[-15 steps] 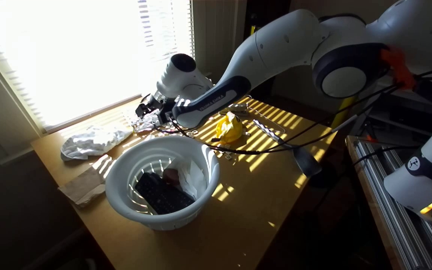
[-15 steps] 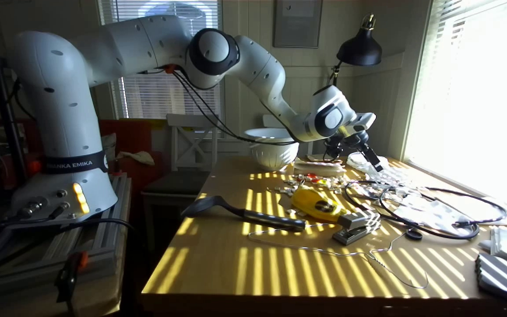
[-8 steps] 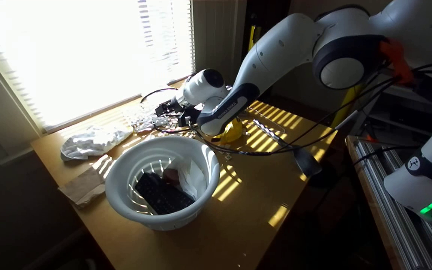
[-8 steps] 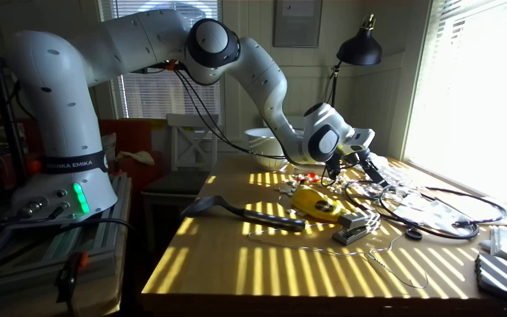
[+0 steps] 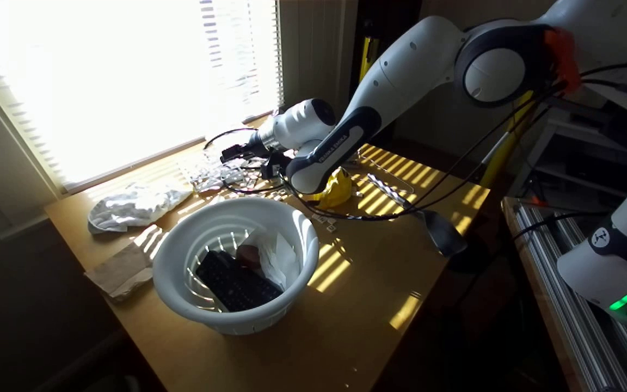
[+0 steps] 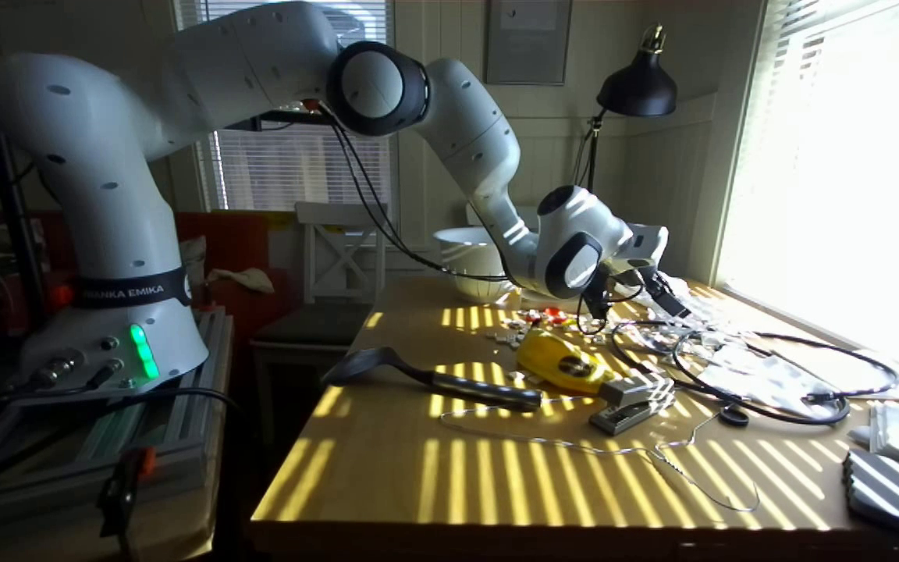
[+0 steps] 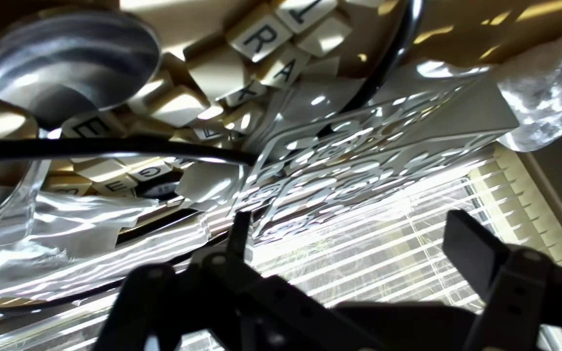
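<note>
My gripper (image 7: pixel 348 229) stands open, its black fingers wide apart and nothing held between them. In both exterior views the gripper (image 6: pixel 676 304) is tilted low over the cluttered window side of the table. Nearest to it is clear plastic packaging (image 7: pixel 330 170), lying just past the left fingertip in the wrist view; whether they touch I cannot tell. Around that are cream letter tiles (image 7: pixel 259 39), a shiny metal spoon (image 7: pixel 71 58) and a thin black cable (image 7: pixel 115 148). Crinkled clear plastic (image 7: pixel 554 92) shows at the upper right of the wrist view.
A white colander (image 5: pixel 169 288) holds a black keyboard-like thing (image 5: pixel 237 286) and white paper (image 5: pixel 281 258). Beside it lie a pale cloth (image 5: pixel 134 207) and brown paper (image 5: pixel 120 267). A yellow item (image 6: pixel 559 361), stapler (image 6: pixel 629 402) and black-ended utensil (image 6: pixel 488 390) lie nearer the base.
The gripper has shifted away from the colander, while the arm's upper links have swung. The base light has turned from yellow to green.
</note>
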{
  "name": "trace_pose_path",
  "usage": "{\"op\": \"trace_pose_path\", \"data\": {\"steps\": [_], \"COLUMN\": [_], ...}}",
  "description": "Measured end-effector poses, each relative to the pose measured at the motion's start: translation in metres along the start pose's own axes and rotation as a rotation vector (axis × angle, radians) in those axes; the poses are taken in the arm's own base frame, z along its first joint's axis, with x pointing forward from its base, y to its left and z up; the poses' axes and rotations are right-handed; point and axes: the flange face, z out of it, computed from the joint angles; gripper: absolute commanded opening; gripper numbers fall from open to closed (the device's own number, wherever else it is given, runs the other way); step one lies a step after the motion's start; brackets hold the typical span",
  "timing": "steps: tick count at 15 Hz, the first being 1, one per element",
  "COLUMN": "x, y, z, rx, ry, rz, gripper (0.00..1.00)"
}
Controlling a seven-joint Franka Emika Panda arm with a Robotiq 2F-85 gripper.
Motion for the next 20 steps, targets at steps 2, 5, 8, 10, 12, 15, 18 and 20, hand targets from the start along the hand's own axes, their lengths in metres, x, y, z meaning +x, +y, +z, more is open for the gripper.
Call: {"op": "trace_pose_path", "data": {"steps": [2,5,8,10,12,15,18,20], "x": [0.007,0.015,0.018,0.019,0.020,0.020,0.020,0.018], "y": [0.006,0.022,0.033,0.033,0.035,0.036,0.034,0.029], "z": [-0.004,-0.007,-0.008,-0.009,-0.009,-0.009,-0.009,-0.007], "rx": [0.051,0.079,0.098,0.128,0.144,0.144,0.145,0.149], "ry": [0.004,0.017,0.018,0.013,0.011,0.011,0.005,-0.019], "rz": [0.018,0.101,0.208,0.252,0.274,0.276,0.298,0.319], "gripper": [1.00,1.00,1.00,1.00,1.00,1.00,1.00,1.00]}}
